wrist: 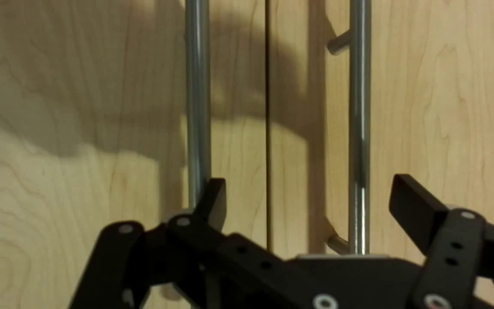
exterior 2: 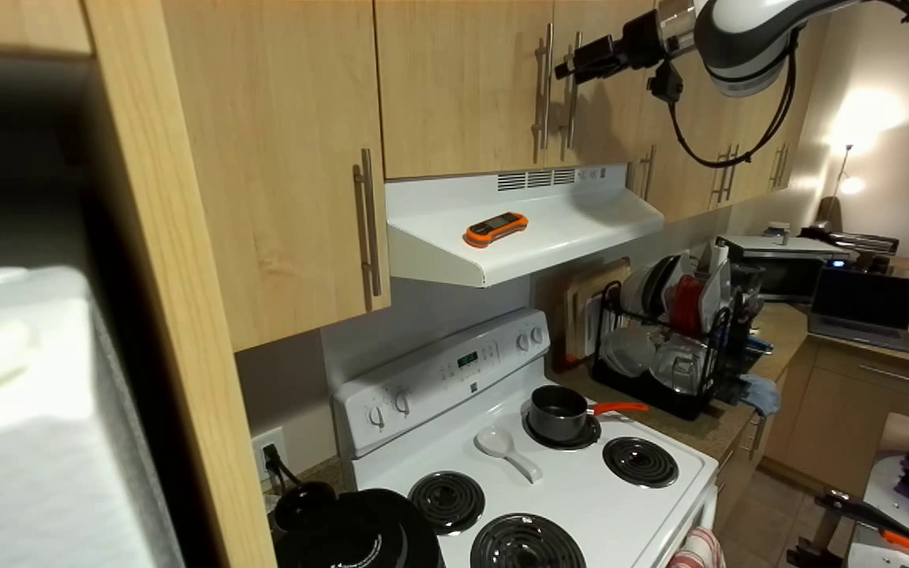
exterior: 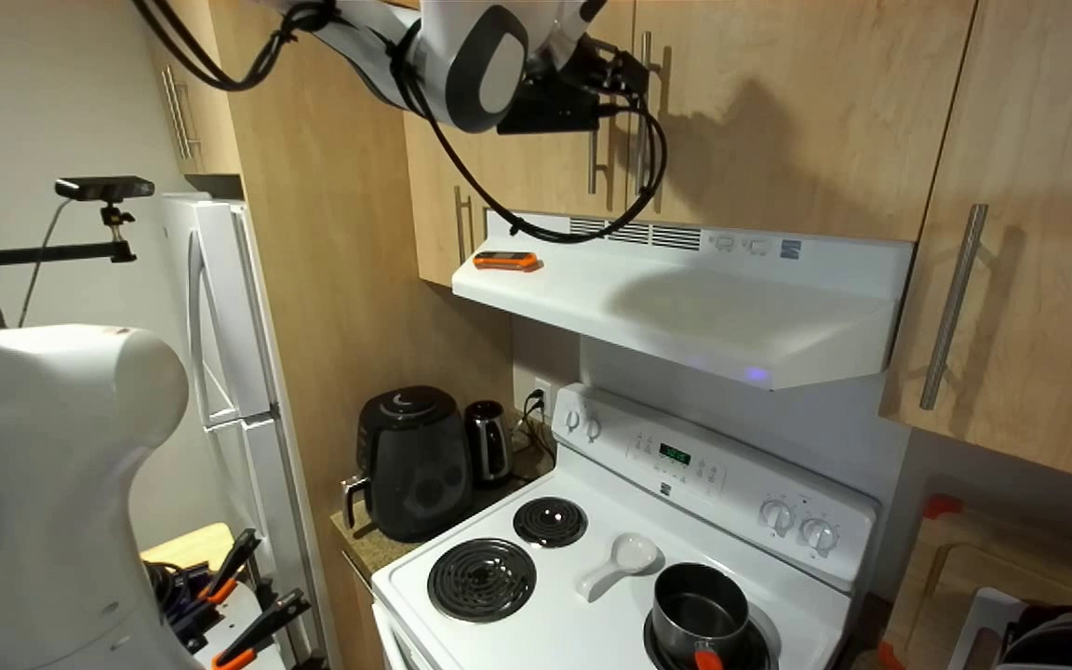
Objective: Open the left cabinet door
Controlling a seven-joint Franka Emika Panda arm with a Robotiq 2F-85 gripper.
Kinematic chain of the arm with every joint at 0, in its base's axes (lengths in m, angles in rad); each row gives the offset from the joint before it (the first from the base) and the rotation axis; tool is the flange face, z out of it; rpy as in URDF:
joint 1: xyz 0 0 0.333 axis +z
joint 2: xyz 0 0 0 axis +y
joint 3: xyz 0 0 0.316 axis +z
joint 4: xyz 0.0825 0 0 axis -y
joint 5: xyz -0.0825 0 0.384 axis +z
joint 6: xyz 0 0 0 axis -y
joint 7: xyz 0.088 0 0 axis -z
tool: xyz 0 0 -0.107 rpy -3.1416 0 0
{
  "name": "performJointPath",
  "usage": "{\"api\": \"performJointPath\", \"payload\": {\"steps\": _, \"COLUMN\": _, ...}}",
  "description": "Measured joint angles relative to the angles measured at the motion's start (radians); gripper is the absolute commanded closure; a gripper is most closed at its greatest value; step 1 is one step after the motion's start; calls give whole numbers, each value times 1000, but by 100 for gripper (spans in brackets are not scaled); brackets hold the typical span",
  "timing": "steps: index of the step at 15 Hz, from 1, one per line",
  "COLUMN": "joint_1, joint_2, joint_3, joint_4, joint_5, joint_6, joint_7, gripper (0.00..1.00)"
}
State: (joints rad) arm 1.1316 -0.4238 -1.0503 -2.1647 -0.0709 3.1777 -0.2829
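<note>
Hovering higher than the range hood (exterior 2: 581, 213), my end effector (wrist: 312, 199) is spread wide with nothing gripped. I see the left cabinet door (exterior 2: 462, 87) shut, above the hood, and its bar handle (wrist: 359, 107) shows between my fingers (wrist: 416, 210) in the wrist view. An orange device (exterior 2: 495, 229) lies on the hood.

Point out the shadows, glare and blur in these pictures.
In the wrist view, a broad shadow darkens part of the left cabinet door; in an exterior view, a soft shadow lies on the range hood; in an exterior view, the wall around the lamp is washed out, and the white object in the left foreground is blurred.
</note>
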Motion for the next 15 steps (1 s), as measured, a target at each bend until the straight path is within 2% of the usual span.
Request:
{"api": "performJointPath", "payload": {"steps": 5, "joint_1": 45, "joint_2": 1, "joint_3": -41, "joint_4": 8, "joint_5": 19, "joint_6": -7, "joint_7": 0, "gripper": 0}}
{"api": "performJointPath", "payload": {"steps": 10, "joint_1": 99, "joint_2": 0, "joint_3": -88, "joint_4": 9, "joint_5": 26, "joint_6": -66, "joint_7": 0, "gripper": 0}}
{"api": "performJointPath", "payload": {"steps": 11, "joint_1": 114, "joint_2": 0, "joint_3": -99, "joint_4": 9, "joint_5": 27, "joint_6": -70, "joint_7": 0, "gripper": 25}}
{"api": "performJointPath", "payload": {"steps": 12, "joint_1": 129, "joint_2": -1, "joint_3": -111, "joint_4": 10, "joint_5": 27, "joint_6": -70, "joint_7": 0, "gripper": 26}}
{"api": "performJointPath", "payload": {"steps": 15, "joint_1": 169, "joint_2": -1, "joint_3": -142, "joint_4": 19, "joint_5": 27, "joint_6": -70, "joint_7": 0, "gripper": 47}}
